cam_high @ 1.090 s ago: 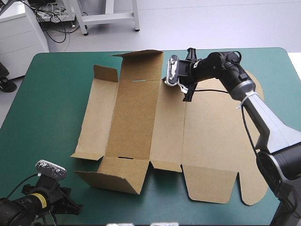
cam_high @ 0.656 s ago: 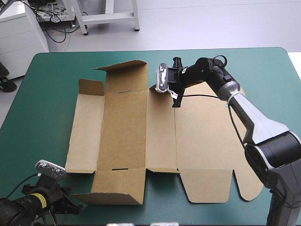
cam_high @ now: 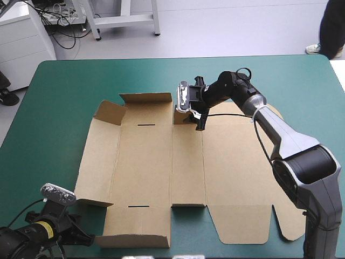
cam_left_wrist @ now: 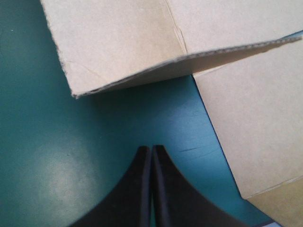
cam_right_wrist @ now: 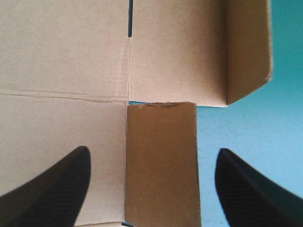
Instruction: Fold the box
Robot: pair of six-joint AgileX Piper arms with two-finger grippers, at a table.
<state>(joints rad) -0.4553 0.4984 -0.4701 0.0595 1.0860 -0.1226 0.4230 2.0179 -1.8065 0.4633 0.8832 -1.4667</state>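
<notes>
The brown box point(cam_high: 183, 167) lies spread open and nearly flat across the middle of the table. Its left end flaps point(cam_high: 110, 112) are tilted up a little. My right gripper point(cam_high: 195, 110) hovers open at the box's far edge, its fingers either side of a small flap point(cam_right_wrist: 161, 161) without touching it. In the right wrist view a side flap point(cam_right_wrist: 246, 47) stands up ahead of the gripper. My left gripper point(cam_high: 81, 237) rests shut and empty at the near left corner. From its wrist view point(cam_left_wrist: 152, 151), a raised box flap point(cam_left_wrist: 142, 42) is just ahead.
The teal-green cover point(cam_high: 54, 108) shows around the box on the left and far sides. The box's rounded lid flap point(cam_high: 291, 216) reaches close to the table's near right edge.
The right gripper dragged the box's far edge toward the near side, then opened and let go. The raised far panel still stands up. The left arm has not moved.
</notes>
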